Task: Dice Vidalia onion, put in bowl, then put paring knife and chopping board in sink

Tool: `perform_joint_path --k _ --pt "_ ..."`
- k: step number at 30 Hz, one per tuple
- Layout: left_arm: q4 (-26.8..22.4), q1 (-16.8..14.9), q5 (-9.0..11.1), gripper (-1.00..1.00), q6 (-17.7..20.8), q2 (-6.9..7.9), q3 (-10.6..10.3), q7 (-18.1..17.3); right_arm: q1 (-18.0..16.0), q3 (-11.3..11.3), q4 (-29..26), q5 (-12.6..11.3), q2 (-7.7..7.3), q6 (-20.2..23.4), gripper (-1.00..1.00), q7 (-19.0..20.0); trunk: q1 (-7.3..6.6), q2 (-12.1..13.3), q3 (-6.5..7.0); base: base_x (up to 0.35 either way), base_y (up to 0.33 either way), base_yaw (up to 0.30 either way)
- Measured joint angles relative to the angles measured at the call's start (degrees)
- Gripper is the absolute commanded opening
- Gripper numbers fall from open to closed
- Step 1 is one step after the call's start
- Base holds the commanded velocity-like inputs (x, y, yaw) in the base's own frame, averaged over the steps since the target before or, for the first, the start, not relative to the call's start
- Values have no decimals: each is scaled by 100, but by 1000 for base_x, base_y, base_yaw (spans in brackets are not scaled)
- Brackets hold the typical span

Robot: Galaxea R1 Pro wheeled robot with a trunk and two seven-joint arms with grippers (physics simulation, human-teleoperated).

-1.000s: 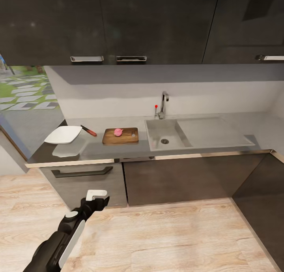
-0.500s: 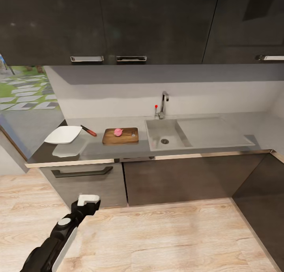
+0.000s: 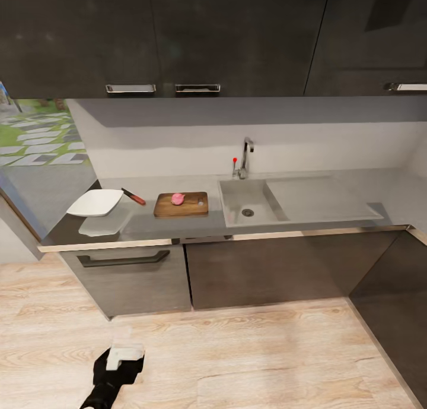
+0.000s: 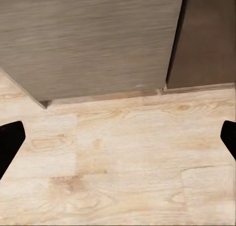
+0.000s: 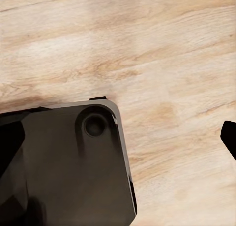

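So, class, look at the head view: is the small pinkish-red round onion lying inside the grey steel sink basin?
No: the small pinkish-red round onion sits on the brown wooden chopping board, left of the grey steel sink basin.

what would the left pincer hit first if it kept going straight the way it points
Probably the wood floor: the left pincer, open and empty, points down at it, just short of the cabinet base. Depth is unclear.

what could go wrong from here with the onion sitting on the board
The round Vidalia onion sits loose on the chopping board, so a knife push may roll it off. The paring knife lies close to the bowl, so grasping it may knock the bowl. The left hand hangs low, well short of the countertop.
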Motion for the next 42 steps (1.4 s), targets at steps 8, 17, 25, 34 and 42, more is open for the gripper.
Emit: perform_joint_path --k 8,17,25,34,42 --pt "-597 976 110 100 -122 -115 47 6 0 2 0 0 5 0 100 -1 0 0 0 0 0 0" --pt "-12 1160 313 100 -480 -54 421 -44 0 1 0 0 0 0 100 0 0 0 0 0 0 0" --pt "618 1170 371 100 -748 32 489 -77 0 2 0 0 2 0 100 -1 1 0 0 0 0 0" --pt "1224 1171 386 100 -774 74 444 -88 0 0 0 0 1 0 100 0 1 0 0 0 0 0" --pt "1677 1171 381 100 -780 70 395 -88 0 0 0 0 1 0 100 0 1 0 0 0 0 0"
